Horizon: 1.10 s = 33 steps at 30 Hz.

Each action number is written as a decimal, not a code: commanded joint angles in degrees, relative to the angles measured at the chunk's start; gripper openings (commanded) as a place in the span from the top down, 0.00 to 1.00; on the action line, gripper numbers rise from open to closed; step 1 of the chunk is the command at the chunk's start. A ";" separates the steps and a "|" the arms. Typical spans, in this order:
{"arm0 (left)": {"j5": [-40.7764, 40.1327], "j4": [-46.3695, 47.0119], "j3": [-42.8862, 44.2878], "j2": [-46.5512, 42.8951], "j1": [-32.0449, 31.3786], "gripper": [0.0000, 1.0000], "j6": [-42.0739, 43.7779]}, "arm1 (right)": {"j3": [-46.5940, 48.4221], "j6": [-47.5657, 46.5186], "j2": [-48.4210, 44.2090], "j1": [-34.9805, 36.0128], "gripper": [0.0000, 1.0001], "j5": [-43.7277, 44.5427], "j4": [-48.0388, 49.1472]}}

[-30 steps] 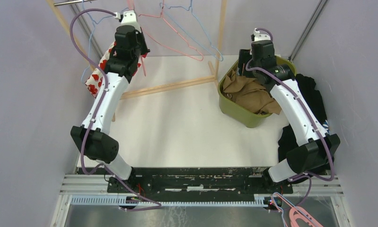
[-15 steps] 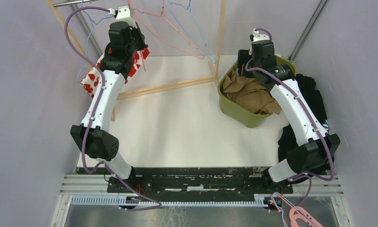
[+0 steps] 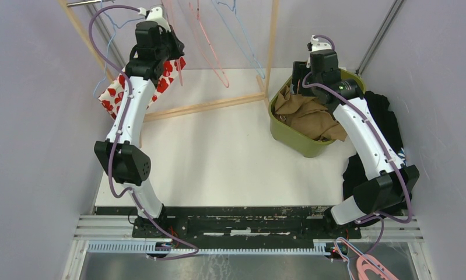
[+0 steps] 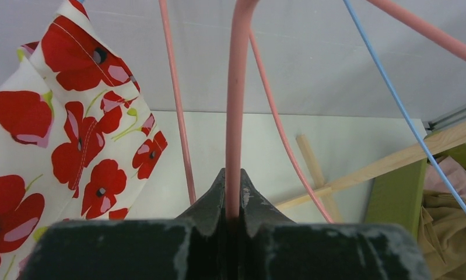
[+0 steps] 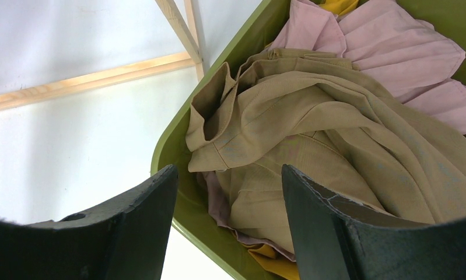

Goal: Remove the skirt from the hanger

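Note:
The skirt, white with red poppies, hangs at the rack's left end, partly hidden behind my left arm. It fills the left of the left wrist view. My left gripper is raised beside it and shut on a pink hanger, whose wire runs up from between the fingers. The hanger's thin loop also shows in the top view. My right gripper is open and empty, hovering over the back-left rim of the green basket.
A wooden rack stands at the back with a blue hanger on it. The green basket holds a tan garment and a pink one. Black clothing lies at the right. Pink hangers lie below the arm bases.
My left arm has moved slightly back and right with the pink hanger. The hanger now hangs more upright, and the skirt has shifted with it. The right arm has not moved.

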 commanded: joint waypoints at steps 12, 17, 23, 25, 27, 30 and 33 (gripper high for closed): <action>-1.01 -4.39 -2.03 -7.70 0.74 0.42 4.24 | -1.52 0.12 -2.81 0.30 0.29 -1.76 2.63; -1.56 -3.49 -5.50 -13.63 0.74 0.33 6.70 | -2.78 0.25 -3.86 0.49 0.29 -2.56 2.93; -1.99 -1.93 -14.24 -22.44 0.74 0.26 9.43 | -4.55 -0.12 -4.91 1.06 0.29 -2.74 3.22; -1.54 -0.86 -18.09 -25.92 0.72 0.24 10.36 | -4.79 -0.31 -5.06 1.24 0.28 -2.67 3.21; -0.28 0.34 -21.44 -28.78 0.78 0.24 11.66 | -4.74 -0.59 -5.14 1.35 0.28 -2.74 3.26; 2.06 1.44 -24.80 -32.91 0.74 0.20 14.08 | -4.25 -1.48 -5.38 1.71 0.21 -2.89 3.10; 3.18 2.03 -25.95 -35.85 0.66 0.20 16.77 | -4.01 -2.02 -5.49 2.32 0.20 -2.96 3.17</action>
